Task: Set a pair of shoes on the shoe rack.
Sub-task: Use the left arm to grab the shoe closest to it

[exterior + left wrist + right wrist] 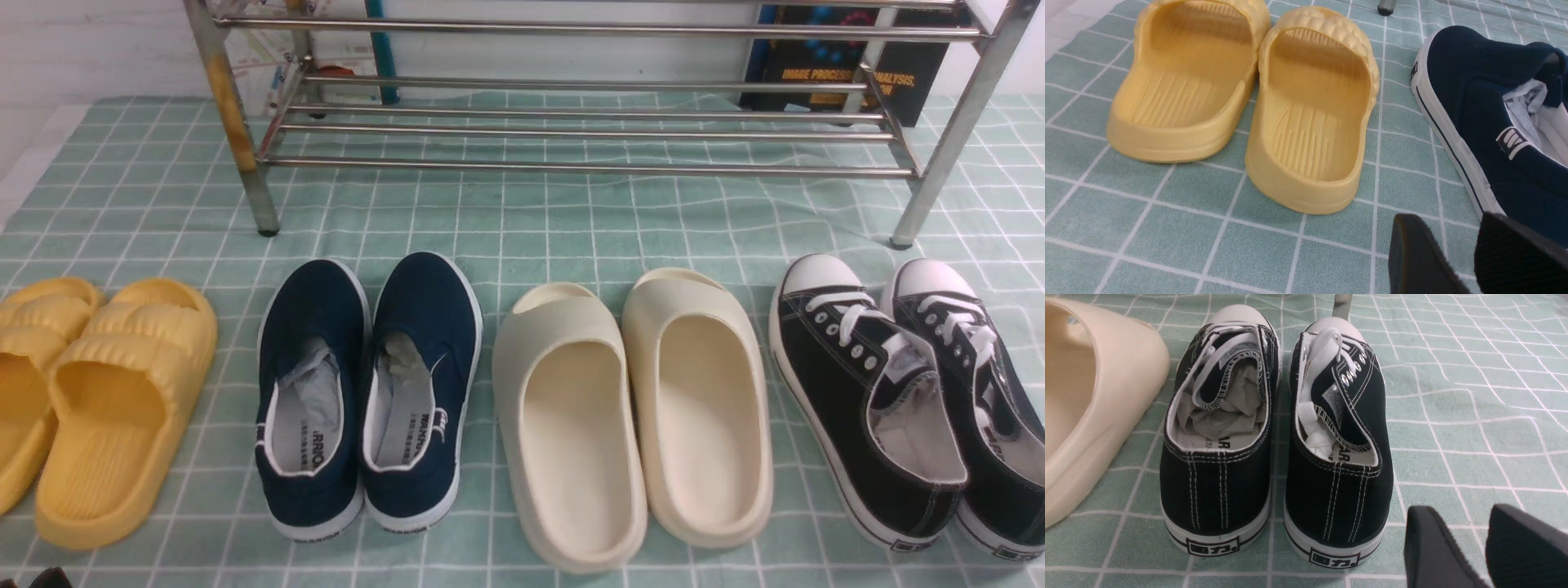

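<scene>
Black fingers of the left gripper [1447,222] fill the corner of its wrist view, spread apart with nothing between them. Right gripper [1461,510] is the same: parted, empty.

- Navy slip-ons [369,367] sit on the checked cloth [522,220], second pair from my left, heels toward me, sides touching. Shoe rack [588,167] stands beyond them, no shoes on it. Nothing lifted yet.
- Wrong-pair risk: my left arm hangs behind the yellow slides [106,392], with a large part of one navy shoe in its view. My right arm looks straight at the black lace-ups [890,392], well away from the navy pair.
- Crowding: cream slides [629,408] lie just beside the right navy shoe. A finger coming down outside that heel could shove them.
- Crumpled paper stuffs both navy shoes. I might pinch paper instead of the collar and lose the shoe mid-lift.
- Rack shelves are spaced bars. A toe could catch the front bar or a sole tip between two.
</scene>
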Available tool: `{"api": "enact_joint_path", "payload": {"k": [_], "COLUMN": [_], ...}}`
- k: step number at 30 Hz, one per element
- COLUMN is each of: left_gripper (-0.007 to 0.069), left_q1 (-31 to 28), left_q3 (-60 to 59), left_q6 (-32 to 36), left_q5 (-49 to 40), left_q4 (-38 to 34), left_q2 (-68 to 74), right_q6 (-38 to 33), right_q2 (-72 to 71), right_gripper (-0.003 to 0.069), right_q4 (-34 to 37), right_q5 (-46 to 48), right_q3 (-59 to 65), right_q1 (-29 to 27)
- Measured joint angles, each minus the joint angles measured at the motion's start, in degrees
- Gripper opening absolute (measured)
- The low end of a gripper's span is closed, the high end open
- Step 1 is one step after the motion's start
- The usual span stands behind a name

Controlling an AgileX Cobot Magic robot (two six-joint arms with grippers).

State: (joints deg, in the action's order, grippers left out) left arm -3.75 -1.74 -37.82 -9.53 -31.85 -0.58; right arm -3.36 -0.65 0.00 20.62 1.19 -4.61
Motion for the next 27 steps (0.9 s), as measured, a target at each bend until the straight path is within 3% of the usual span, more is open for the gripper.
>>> {"api": "enact_joint_path", "payload": {"k": [1, 5, 23, 27], "left_gripper": [0.0238, 0.0238, 0.0238, 0.0238], "left_q1": [0.0, 0.0, 0.0, 0.0], "left_q3": [0.0, 0.0, 0.0, 1.7], "left_q6": [-4.6, -5.7, -4.9, 0.6], "left_q5": [1.4, 1.9, 1.9, -0.8], "left_q4": [-8.1, -12.1, -16.9, -17.4], "left_q2": [0.0, 0.0, 0.0, 0.0], "right_q6": [0.0, 0.0, 0.0, 0.0], "right_q2": [0.0, 0.0, 0.0, 0.0], "right_gripper": [0.0246, 0.0246, 0.0246, 0.0246], "right_q4": [0.0, 0.0, 0.0, 0.0], "right_q5": [0.0, 0.0, 0.0, 0.0], "right_q3": [0.0, 0.0, 0.0, 0.0], "right_q1": [0.0, 0.0, 0.0, 0.0]}}
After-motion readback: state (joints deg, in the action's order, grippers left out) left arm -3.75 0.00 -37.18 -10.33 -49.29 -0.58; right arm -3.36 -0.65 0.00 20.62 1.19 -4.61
